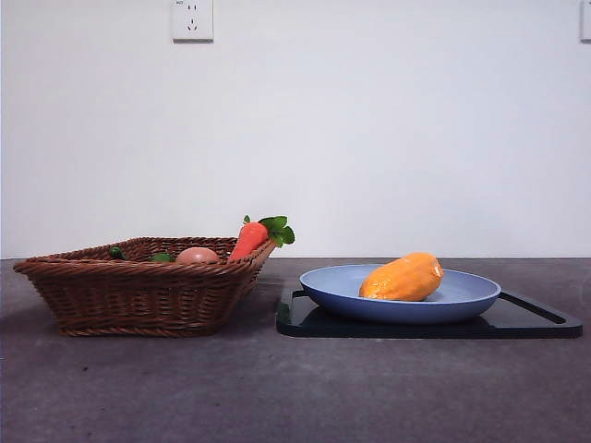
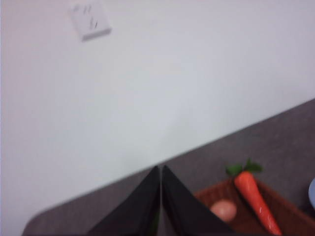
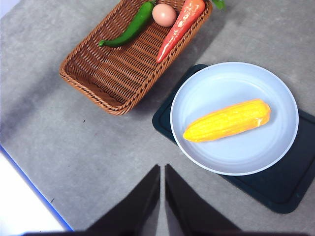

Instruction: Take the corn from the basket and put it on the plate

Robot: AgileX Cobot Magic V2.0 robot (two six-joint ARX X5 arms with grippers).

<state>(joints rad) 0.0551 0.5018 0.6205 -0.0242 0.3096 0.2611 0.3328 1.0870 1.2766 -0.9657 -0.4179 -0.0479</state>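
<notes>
The yellow-orange corn (image 1: 403, 278) (image 3: 228, 120) lies on its side in the light-blue plate (image 1: 462, 300) (image 3: 216, 83), free of any gripper. The brown wicker basket (image 1: 138, 295) (image 3: 113, 73) (image 2: 290, 216) stands left of the plate in the front view. My right gripper (image 3: 162, 169) hangs high above the table, shut and empty, well away from the plate. My left gripper (image 2: 160, 169) is also raised and shut, holding nothing, with the basket's corner beyond it. Neither arm shows in the front view.
A red-orange carrot (image 1: 248, 240) (image 3: 178, 27) (image 2: 256, 199), a pinkish egg (image 1: 197, 256) (image 3: 164, 14) (image 2: 224, 210) and a green pepper (image 3: 129, 29) lie in the basket. A flat black tray (image 1: 526, 320) (image 3: 290, 187) sits under the plate. The table edge (image 3: 29, 187) runs below the right wrist.
</notes>
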